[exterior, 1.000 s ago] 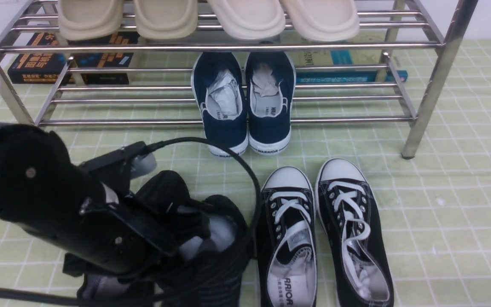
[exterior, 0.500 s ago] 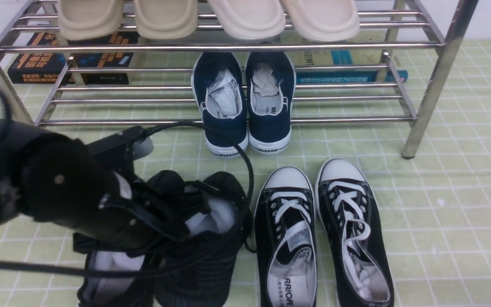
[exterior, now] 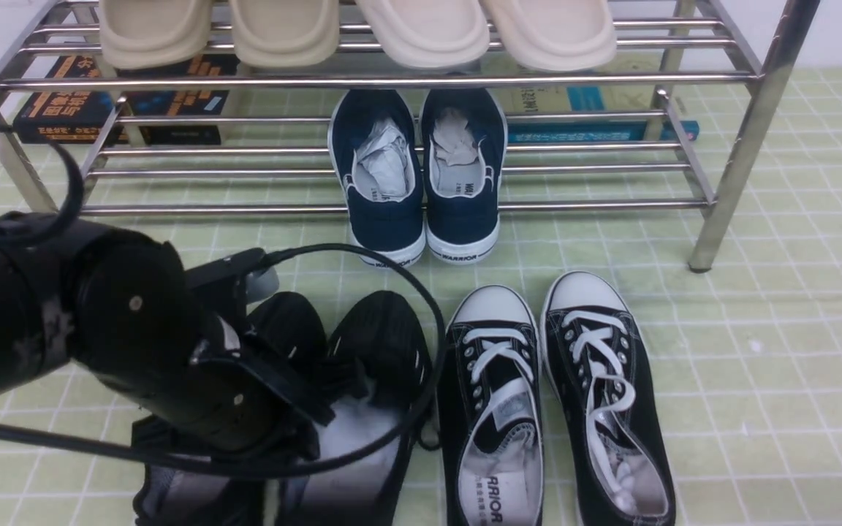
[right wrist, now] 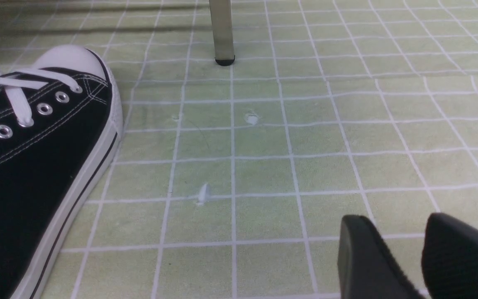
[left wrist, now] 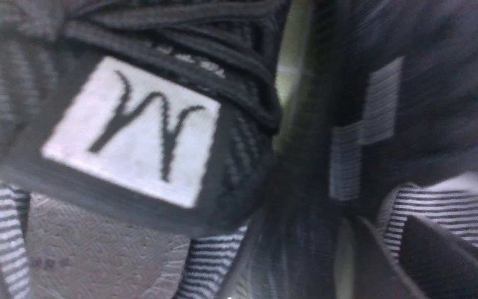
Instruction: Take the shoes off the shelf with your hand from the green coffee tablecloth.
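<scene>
The all-black knit shoes (exterior: 384, 351) lie side by side on the green tablecloth (exterior: 757, 365), toes toward the shelf (exterior: 392, 79), white paper showing in one. My left gripper (exterior: 311, 420) reaches down into their openings from the left, and the arm hides the middle of the left shoe. In the left wrist view its fingers (left wrist: 367, 257) are slightly apart at a striped collar lining, beside a tongue with a white label (left wrist: 131, 128). My right gripper (right wrist: 392, 249) hovers low over bare cloth with a gap between its fingers, holding nothing. It is out of the front view.
A black canvas pair with white toe caps (exterior: 552, 394) lies right beside the knit shoes. A navy WARRIOR pair (exterior: 421, 183) sits on the lower tier, and beige slippers (exterior: 355, 29) on the upper. Books (exterior: 121, 102) lie behind the rack. A rack leg (right wrist: 222, 37) stands ahead of the right gripper.
The right knit shoe has tipped from a raised, bunched pose to lying flat on the cloth with its toe forward. My left arm has shifted a little and its cable loop has swung up.
</scene>
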`<state>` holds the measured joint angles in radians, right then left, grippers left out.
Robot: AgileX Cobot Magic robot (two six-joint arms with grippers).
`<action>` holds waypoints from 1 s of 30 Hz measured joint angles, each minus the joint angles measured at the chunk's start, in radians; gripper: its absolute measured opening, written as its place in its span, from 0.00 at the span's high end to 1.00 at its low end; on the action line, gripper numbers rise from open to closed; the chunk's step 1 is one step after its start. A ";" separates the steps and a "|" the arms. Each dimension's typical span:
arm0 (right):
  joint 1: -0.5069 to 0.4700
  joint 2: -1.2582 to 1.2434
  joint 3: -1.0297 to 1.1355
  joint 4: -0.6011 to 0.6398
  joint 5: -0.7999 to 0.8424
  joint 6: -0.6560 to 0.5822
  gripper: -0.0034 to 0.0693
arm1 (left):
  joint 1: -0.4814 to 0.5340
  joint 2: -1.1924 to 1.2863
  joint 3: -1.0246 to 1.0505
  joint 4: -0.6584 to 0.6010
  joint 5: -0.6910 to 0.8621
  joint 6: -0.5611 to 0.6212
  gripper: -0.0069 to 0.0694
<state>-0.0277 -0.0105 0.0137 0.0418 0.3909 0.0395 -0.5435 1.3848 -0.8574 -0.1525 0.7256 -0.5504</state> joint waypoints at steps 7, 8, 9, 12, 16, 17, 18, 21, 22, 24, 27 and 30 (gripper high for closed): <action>0.000 0.000 0.000 0.000 0.000 0.001 0.63 | 0.000 -0.069 -0.141 0.026 0.102 0.119 0.48; 0.000 0.000 0.000 0.000 0.000 0.001 0.63 | 0.000 -0.085 -0.177 0.044 0.123 0.124 0.48; 0.000 0.000 0.000 0.000 0.000 0.001 0.63 | 0.000 -0.103 -0.214 0.072 0.152 0.129 0.48; 0.000 0.000 0.000 0.000 0.000 0.001 0.63 | 0.000 -0.163 -0.329 0.222 0.291 0.136 0.54; 0.000 0.000 0.000 0.000 0.000 0.001 0.63 | 0.000 -0.242 -0.405 0.411 0.454 0.149 0.72; 0.000 0.000 0.000 0.000 0.000 0.001 0.63 | 0.000 -0.271 -0.409 0.450 0.478 0.156 0.78; 0.000 0.000 0.000 0.000 0.000 0.001 0.63 | 0.000 -0.303 -0.409 0.490 0.496 0.166 0.83; 0.000 0.000 0.000 0.000 0.000 0.001 0.63 | 0.000 -0.418 -0.356 0.535 0.509 0.199 0.90; 0.000 0.000 0.000 0.000 0.000 0.001 0.63 | 0.000 -0.464 -0.322 0.527 0.509 0.211 0.91; 0.000 0.000 0.000 0.000 0.000 0.001 0.63 | 0.000 -0.542 -0.253 0.502 0.509 0.219 0.91; 0.000 0.000 0.000 0.000 0.000 0.001 0.63 | 0.000 -0.675 -0.114 0.428 0.486 0.195 0.91; 0.000 0.000 0.000 0.000 0.000 0.000 0.63 | 0.000 -0.850 0.119 0.323 0.223 0.107 0.91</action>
<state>-0.0277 -0.0105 0.0137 0.0418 0.3909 0.0396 -0.5435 0.5352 -0.7383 0.1706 0.9489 -0.4436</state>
